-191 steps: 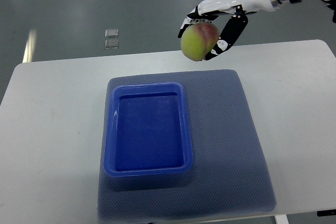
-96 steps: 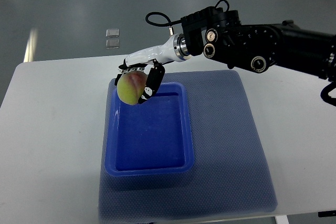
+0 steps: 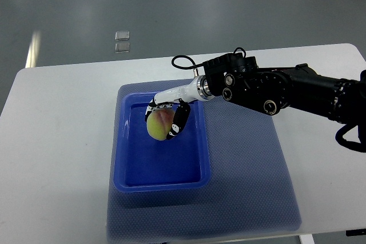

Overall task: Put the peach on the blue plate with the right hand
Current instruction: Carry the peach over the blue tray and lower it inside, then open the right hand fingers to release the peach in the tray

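Note:
The peach (image 3: 158,125), yellow-green with a red blush, is held in my right hand (image 3: 167,119), whose white and black fingers are curled round it. Hand and peach are inside the outline of the blue plate (image 3: 121,158), a deep rectangular tray, over its upper middle part. I cannot tell whether the peach touches the tray floor. The black right forearm (image 3: 274,90) reaches in from the right edge. The left arm is out of view.
The tray lies on a blue-grey mat (image 3: 251,164) on a white table (image 3: 51,141). Beyond the table's far edge is grey floor with a small clear object (image 3: 121,42).
My right hand has carried the peach from above the table's far edge, leftward and down over the tray; since half a second ago it moved lower and toward the tray's middle.

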Controlling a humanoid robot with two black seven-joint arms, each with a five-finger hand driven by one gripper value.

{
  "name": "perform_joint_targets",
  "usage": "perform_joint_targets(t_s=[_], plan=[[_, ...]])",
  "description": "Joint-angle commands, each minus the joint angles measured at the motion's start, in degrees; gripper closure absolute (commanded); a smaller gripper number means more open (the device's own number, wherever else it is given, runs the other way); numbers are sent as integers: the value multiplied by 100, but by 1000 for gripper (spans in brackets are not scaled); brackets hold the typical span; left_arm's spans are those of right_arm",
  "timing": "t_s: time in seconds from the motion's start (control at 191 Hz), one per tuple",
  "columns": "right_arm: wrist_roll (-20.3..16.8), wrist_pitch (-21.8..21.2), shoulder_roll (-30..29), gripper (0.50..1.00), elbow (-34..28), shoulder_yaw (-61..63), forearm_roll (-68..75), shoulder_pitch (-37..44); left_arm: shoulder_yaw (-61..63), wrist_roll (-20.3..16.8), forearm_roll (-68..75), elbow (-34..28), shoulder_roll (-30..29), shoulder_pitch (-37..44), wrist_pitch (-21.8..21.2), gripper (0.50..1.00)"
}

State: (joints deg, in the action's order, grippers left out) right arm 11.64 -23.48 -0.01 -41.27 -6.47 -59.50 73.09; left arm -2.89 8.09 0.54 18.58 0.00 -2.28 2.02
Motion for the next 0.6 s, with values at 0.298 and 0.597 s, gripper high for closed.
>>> perform_joint_targets(t_s=[0.298,0.597], plan=[[-4,-95,1,572,14,14,-1,-23,-1,0,-1,-4,0,0,0,500],[5,-289,106,572,-48,866,114,487,-1,0,-1,-4,0,0,0,500]])
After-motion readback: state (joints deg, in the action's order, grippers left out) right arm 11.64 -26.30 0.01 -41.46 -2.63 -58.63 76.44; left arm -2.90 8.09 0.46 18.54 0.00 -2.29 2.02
